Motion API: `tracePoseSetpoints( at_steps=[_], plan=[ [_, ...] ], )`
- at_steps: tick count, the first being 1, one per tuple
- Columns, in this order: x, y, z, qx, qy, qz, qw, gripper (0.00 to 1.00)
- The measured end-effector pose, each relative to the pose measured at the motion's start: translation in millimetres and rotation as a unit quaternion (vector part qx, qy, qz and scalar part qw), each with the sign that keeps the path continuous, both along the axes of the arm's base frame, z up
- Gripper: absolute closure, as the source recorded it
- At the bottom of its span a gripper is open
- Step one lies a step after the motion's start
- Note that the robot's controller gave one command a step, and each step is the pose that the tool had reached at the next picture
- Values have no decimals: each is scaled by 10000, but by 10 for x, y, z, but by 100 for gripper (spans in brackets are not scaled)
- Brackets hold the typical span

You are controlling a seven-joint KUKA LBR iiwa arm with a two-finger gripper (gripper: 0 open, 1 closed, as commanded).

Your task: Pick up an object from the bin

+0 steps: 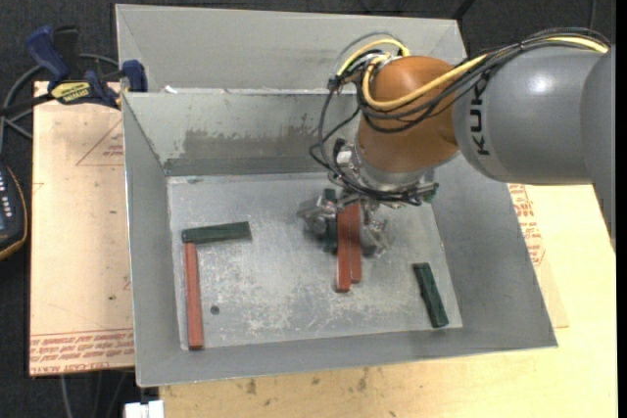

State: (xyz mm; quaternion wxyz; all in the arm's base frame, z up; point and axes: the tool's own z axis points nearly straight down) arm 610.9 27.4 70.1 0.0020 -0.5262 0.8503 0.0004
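Centrally in the bin, the hand of the arm lettered KUKA is clenched on a red-brown bar.

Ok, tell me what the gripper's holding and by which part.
The gripper grips a red-brown bar mid-bin, fingers closed around its far end; the near end sticks out.

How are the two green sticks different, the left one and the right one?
The left green bar lies sideways; the right green bar runs nearly top to bottom, slightly slanted. The left green bar sits by the top end of a long red bar; the right green bar lies alone near the right wall. Both are dark green, flat, and clear of the gripper.
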Motion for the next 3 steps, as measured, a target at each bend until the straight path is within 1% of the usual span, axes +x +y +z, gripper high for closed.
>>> tracePoseSetpoints(
  at_steps=[1, 2, 3],
  plan=[
    [9, 11, 7, 5, -5, -18, 10000, 0],
    [24, -2, 34, -7, -11, -26, 10000, 100],
    [40, 9, 444, -1, -24, -45, 10000, 100]
  ],
)
